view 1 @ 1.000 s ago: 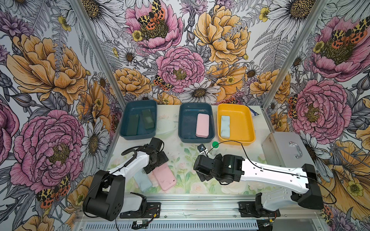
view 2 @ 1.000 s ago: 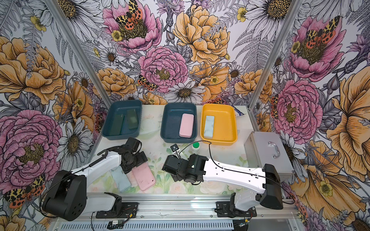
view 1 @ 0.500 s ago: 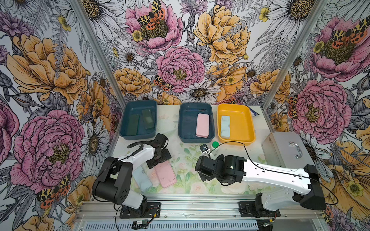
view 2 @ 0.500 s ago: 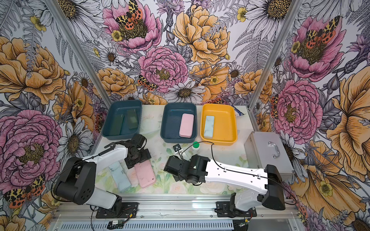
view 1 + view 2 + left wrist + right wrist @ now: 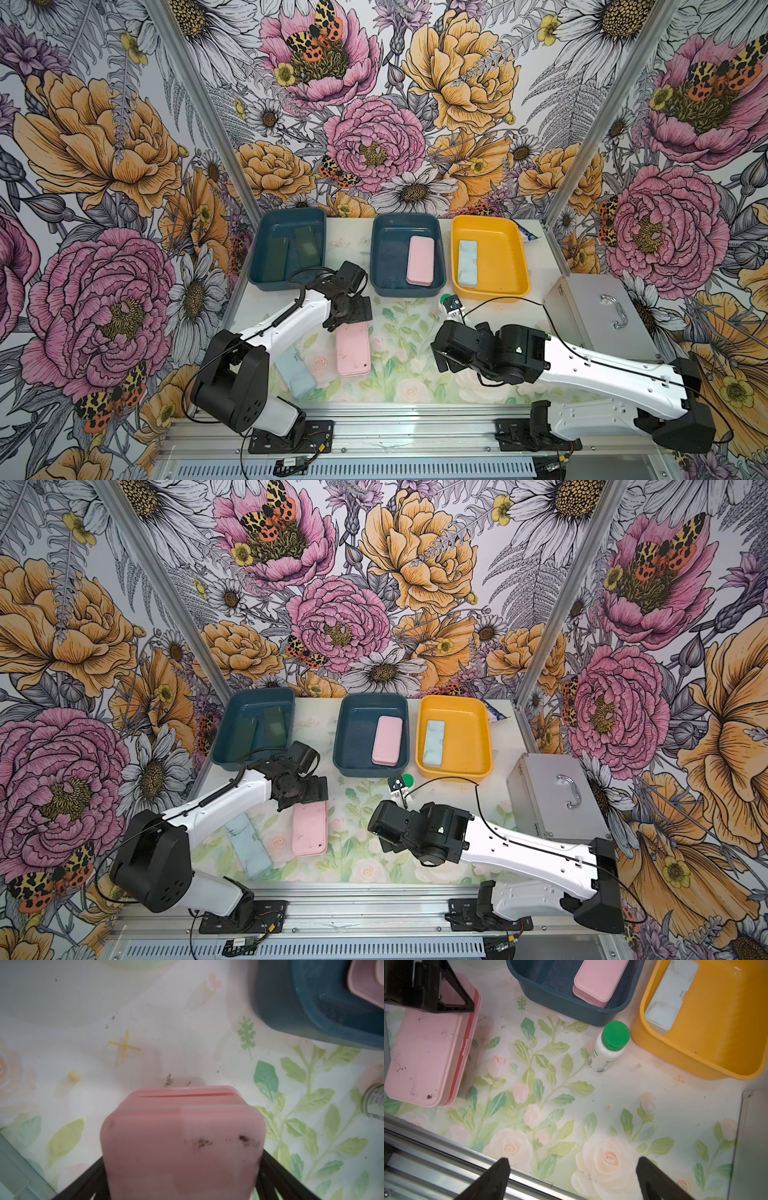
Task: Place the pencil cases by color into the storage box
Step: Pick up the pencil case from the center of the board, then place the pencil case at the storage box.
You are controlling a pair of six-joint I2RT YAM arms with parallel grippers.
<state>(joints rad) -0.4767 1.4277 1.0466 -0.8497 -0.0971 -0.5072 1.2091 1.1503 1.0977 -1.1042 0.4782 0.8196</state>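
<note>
- Left gripper (image 5: 350, 318): fingers (image 5: 87, 1182) closed on the upper end of the flat pink rounded-corner pencil case (image 5: 353, 349), which it holds above the floral worktop (image 5: 407, 340) at lower centre-left of a top view.
- Its long axis runs top to bottom of frame, and the left arm is nearer.
- Right gripper (image 5: 572, 1160): fingers wide, empty.
- Light blue oblong pencil case (image 5: 295, 370): just left of the pink one.
- Upper frame: left teal plastic tray (image 5: 286, 286) holds two dark green cases (image 5: 276, 259); middle teal tray (image 5: 376, 249) holds one pink case (image 5: 420, 259); yellow tray (image 5: 519, 257) holds one light blue case (image 5: 467, 264).

Two dark green cases (image 5: 275, 261) lie side by side in the far-left teal bin (image 5: 291, 210). A pink case (image 5: 420, 261) lies flat in the middle teal bin (image 5: 405, 216), a light blue case (image 5: 467, 263) in the yellow bin (image 5: 498, 257). The left gripper holds a smudged pink case (image 5: 353, 351) above the near-left table, and left of it, angled, lies a second light blue case (image 5: 296, 374).
</note>
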